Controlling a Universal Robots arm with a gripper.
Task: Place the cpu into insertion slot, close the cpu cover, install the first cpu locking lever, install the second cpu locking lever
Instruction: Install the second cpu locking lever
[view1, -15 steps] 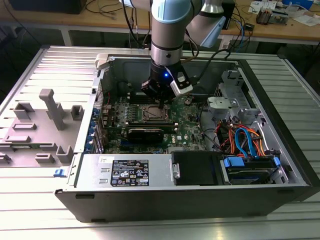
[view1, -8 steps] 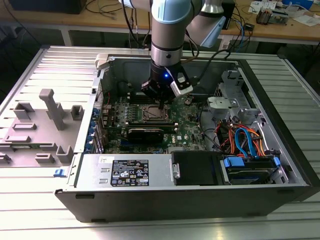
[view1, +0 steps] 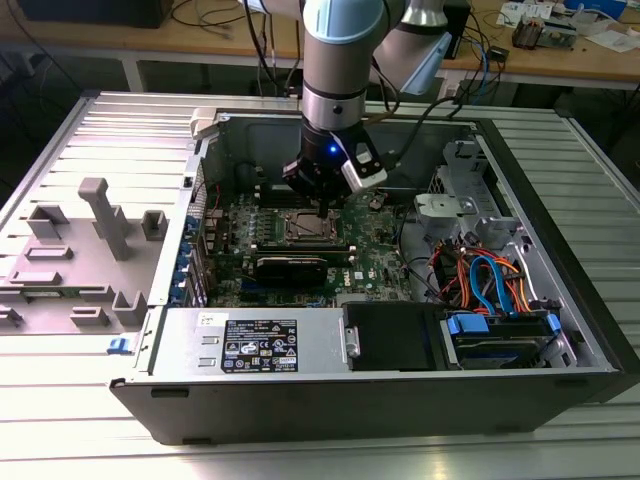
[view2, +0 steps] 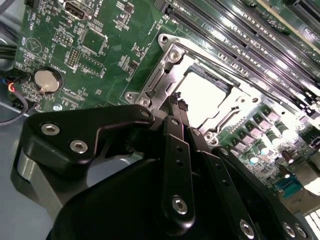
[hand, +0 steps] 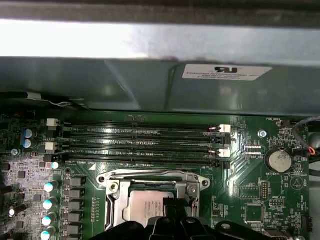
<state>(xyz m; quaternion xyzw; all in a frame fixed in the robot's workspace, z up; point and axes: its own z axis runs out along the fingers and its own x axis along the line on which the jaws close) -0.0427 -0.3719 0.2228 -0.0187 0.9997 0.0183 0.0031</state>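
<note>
- So the arm is reaching down into the open PC case (view1: 560, 300), and the gripper (view1: 322, 207) is sitting right over the CPU socket area on the green motherboard (view1: 375, 262).
- In the second wrist view the gripper (view2: 178, 102) has its fingers (view2: 176, 131) pinched together with nothing between them, tips down at the edge of the cpu cover (view2: 167, 70).
- The cpu (view2: 204, 97) is already seated in the insertion slot (view2: 227, 95), dull silver top facing up.
- In the first wrist view the cpu (hand: 145, 206) shows through the window of the cpu cover (hand: 150, 181), which lies flat over it.
- The memory slots (hand: 140, 146) run just on the far side of the socket, and the coin cell battery (hand: 277, 161) is off to one side.
- In the exterior view a grey fixture tray (view1: 70, 270) sits outside the case at the exterior view's left.
- Bundle of orange and blue cables (view1: 480, 280) near the case's right end.
</note>
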